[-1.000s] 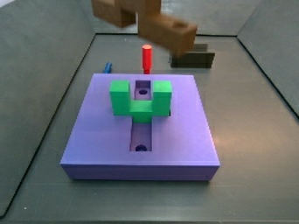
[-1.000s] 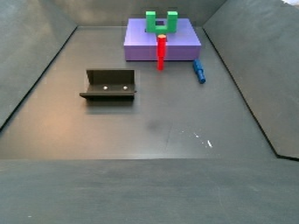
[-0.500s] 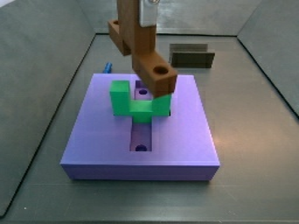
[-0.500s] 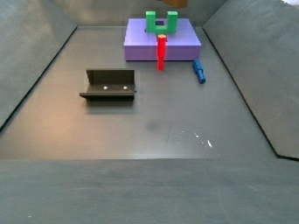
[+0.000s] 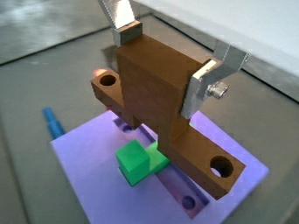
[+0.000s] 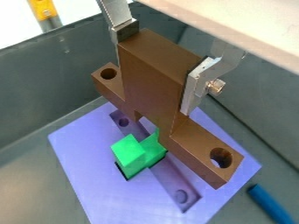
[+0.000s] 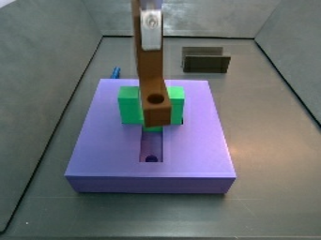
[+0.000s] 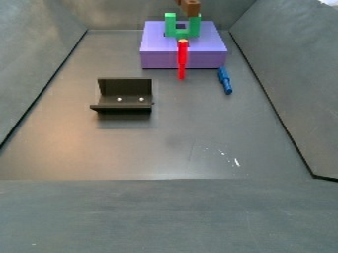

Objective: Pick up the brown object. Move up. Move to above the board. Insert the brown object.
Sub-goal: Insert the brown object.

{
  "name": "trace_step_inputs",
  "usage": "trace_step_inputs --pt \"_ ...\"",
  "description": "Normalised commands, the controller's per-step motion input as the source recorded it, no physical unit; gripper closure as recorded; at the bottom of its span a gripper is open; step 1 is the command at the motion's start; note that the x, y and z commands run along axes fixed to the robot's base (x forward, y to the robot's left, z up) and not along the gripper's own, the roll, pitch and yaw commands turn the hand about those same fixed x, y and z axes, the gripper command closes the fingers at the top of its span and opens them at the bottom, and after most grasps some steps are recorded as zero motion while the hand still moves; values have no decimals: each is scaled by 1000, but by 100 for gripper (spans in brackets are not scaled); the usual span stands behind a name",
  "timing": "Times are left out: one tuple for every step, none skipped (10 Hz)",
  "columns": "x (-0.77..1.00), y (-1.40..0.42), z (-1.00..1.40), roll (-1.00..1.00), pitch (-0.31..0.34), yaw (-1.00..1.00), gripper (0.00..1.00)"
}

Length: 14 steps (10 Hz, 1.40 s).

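My gripper [image 5: 163, 59] is shut on the brown object [image 5: 158, 92], a wood-coloured piece with a long bar and round holes. The fingers [image 6: 198, 83] clamp its thick block; the gripper also shows in a wrist view [image 6: 162, 57]. In a side view the gripper [image 7: 149, 26] holds the brown object [image 7: 152, 84] upright over the lavender board [image 7: 150, 150]. Its lower holed end is above the green U-shaped block [image 7: 129, 105]. I cannot tell if they touch. Both wrist views show the green block [image 5: 140, 163] and the board [image 6: 91, 157] below the piece.
A dark olive open box [image 8: 123, 96] stands on the floor away from the board [image 8: 199, 57]; it also shows in a side view [image 7: 207, 62]. A red cylinder [image 8: 181, 54] stands and a blue piece [image 8: 224, 81] lies by the board. Grey walls enclose the floor.
The gripper has carried the brown object a short way across above the board and lowered it toward the green block.
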Motion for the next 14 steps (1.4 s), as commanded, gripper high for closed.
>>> trace_step_inputs --pt "271 -3 -300 -96 27 -523 100" --pt "171 11 -309 -116 0 -191 100" --pt "49 51 -154 -40 0 -34 100" --pt "17 17 -117 0 0 -23 100" --pt "0 43 -111 0 0 -31 100" --pt "0 23 -134 0 0 -31 100" --pt "0 0 -171 60 0 -74 100" --pt "77 -43 -183 166 1 -260 100" --pt "40 -9 -163 94 0 -203 100" --pt "3 0 -157 0 0 -54 100" --pt "0 0 -223 0 -7 0 100" --pt "0 0 -309 0 -47 0 100" --pt "0 0 -303 0 -36 0 100" --pt "0 0 -280 0 -33 0 100"
